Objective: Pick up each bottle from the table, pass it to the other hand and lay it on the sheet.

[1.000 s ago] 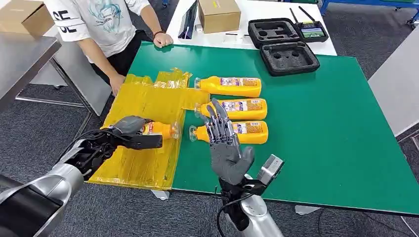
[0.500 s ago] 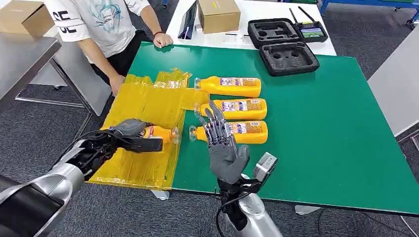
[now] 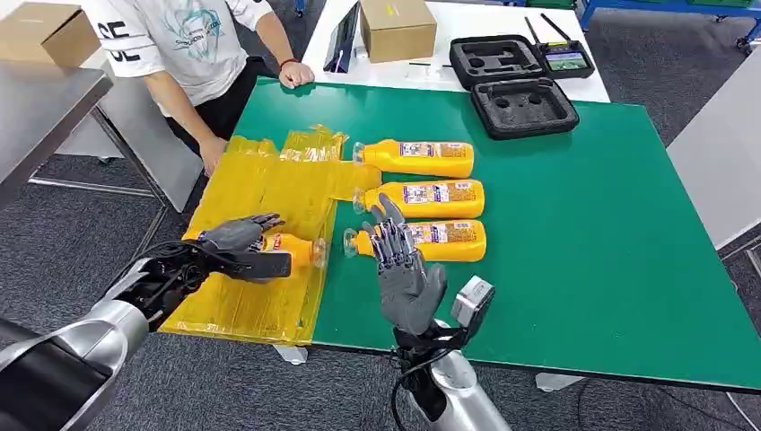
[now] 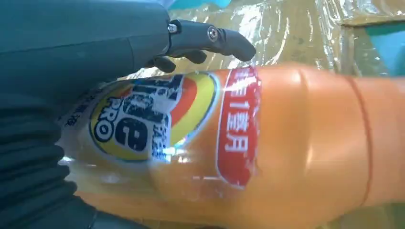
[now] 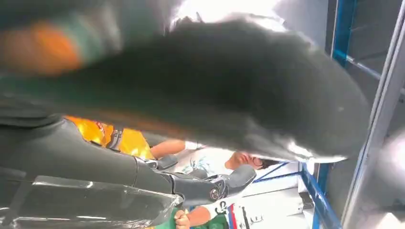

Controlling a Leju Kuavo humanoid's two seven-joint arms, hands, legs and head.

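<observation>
Left hand (image 3: 240, 236) lets go of an orange bottle (image 3: 294, 246) on the yellow sheet (image 3: 260, 193); right hand (image 3: 404, 274), fingers spread and empty, is raised before three bottles (image 3: 429, 198) on the table (image 3: 574, 224).

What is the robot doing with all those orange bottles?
It is moving bottles onto the yellow sheet. Its left hand is on one bottle lying on the sheet. Its right hand is empty, fingers spread, above the green table. Three more bottles wait there. A person stands nearby.
</observation>
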